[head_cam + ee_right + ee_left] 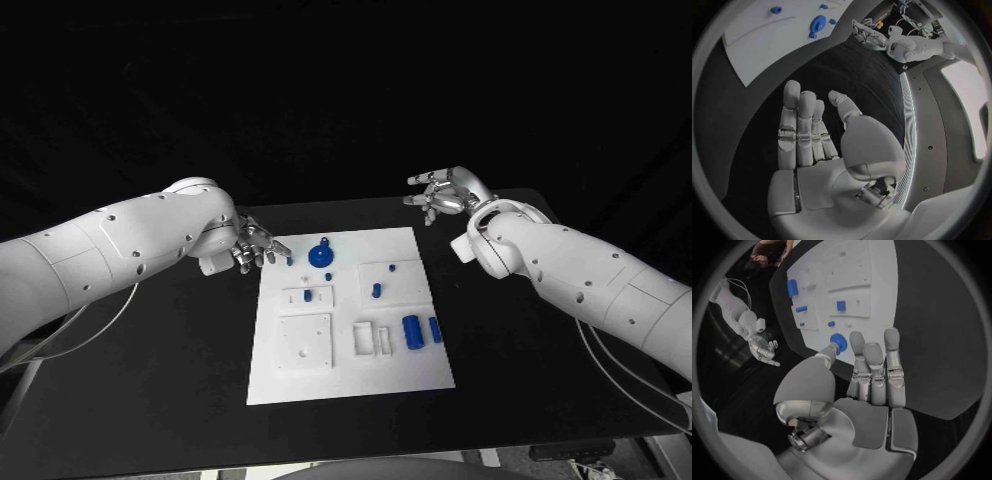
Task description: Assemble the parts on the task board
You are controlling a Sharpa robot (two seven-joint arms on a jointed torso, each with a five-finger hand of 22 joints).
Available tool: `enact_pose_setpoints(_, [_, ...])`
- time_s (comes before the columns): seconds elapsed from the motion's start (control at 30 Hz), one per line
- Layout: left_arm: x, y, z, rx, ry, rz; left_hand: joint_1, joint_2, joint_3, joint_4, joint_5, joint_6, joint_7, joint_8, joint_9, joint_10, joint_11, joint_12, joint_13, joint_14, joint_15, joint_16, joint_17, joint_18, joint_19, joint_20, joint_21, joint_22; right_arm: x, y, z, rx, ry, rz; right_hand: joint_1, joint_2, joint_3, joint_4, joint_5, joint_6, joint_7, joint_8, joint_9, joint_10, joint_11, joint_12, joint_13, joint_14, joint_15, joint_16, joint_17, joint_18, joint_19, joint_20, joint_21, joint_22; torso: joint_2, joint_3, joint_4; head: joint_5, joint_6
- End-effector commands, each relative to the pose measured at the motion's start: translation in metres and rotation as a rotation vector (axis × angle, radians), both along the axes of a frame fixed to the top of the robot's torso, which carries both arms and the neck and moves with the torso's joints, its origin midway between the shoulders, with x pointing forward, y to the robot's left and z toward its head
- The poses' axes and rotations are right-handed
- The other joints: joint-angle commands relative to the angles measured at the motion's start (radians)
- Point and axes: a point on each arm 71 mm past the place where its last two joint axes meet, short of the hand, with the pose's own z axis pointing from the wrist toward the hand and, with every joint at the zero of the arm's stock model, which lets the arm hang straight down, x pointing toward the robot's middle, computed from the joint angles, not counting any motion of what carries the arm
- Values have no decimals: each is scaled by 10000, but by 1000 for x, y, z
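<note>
Plainly, the left hand (248, 247) holds nothing: its fingers (873, 365) are straight and side by side, thumb apart, hovering over the black counter (173, 370) just off the board's upper left corner, left of centre in the head view. Its fingertips point toward the round blue part (320, 252), close to it but not touching.

The right hand (443, 192) is likewise empty, with fingers (799, 120) extended and thumb held apart. It sits above centre right in the head view, over the counter's far edge, beyond the board's upper right corner and well apart from every part.

The board (346, 375) lies in the middle of the frame, a white plate with its long side running away from the robot. The round blue part with a small tab lies near the board's upper edge. Just below it are a small blue peg (327, 277) and, to the left, a small blue block (307, 295) in a raised white square. A short blue piece (376, 291) lies to the right of centre. Lower right on the board, two blue cylinders (414, 331) stand side by side beside white slotted pieces (364, 339). A larger white square plate (306, 343) fills the board's lower left.
</note>
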Motion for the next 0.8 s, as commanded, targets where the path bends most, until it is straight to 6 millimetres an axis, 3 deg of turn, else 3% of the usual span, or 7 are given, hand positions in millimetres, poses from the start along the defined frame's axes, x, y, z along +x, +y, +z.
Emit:
enact_pose_setpoints(0.03, [8,1,4,83,-397,-209,14,-164,82,203,-65,-150,-4,267,348,-28,-21,39,54,-29,-35,81,50,-34,19,-64,-12,198,0,2,0,-79,-51,96,-52,-62,-11,-3,55,-26,18,-57,-10,-65,14,-60,-15,-29,10,-55,-13,50,-57,12,30,-13,9,10,-18,12,37])
enact_pose_setpoints(0.1, [12,2,4,87,-452,-207,21,-205,85,232,-55,-208,-2,356,450,-51,-22,72,73,-46,-20,97,52,-34,3,-59,7,198,0,3,0,-79,-75,121,-60,-54,-1,2,78,-31,19,-58,-10,-63,13,-63,-18,-30,10,-58,-15,50,-60,12,26,-18,16,5,-18,10,44])
enact_pose_setpoints(0.2, [18,3,4,82,-524,-169,8,-123,44,185,-16,-494,-50,944,1063,-119,-40,196,132,-100,-30,196,65,-39,-45,-62,93,200,0,4,1,-73,-107,147,-60,-54,-1,2,78,-31,19,-58,-10,-63,13,-63,-18,-30,10,-58,-15,50,-60,12,26,-18,38,0,-33,41,73])
enact_pose_setpoints(0.3, [23,3,4,13,-542,-178,-44,-73,44,163,4,-609,-77,1172,1430,-165,-52,276,154,-122,-36,267,51,-31,-78,-65,180,200,-1,5,1,-62,-129,174,-51,-42,17,-3,90,-32,20,-58,-10,-64,11,-65,-20,-32,7,-61,-17,49,-60,10,25,-21,47,-5,-50,23,80])
enact_pose_setpoints(0.8, [31,-3,-12,-421,-120,-323,-139,85,-50,51,-3,-761,-25,1109,1548,-346,-4,340,129,-283,17,322,-37,-7,-191,-9,193,194,-3,8,5,15,-219,251,-40,-53,47,-21,88,-27,20,-58,-10,-62,9,-67,-23,-29,6,-60,-16,49,-57,7,28,-21,224,-41,-197,50,164])
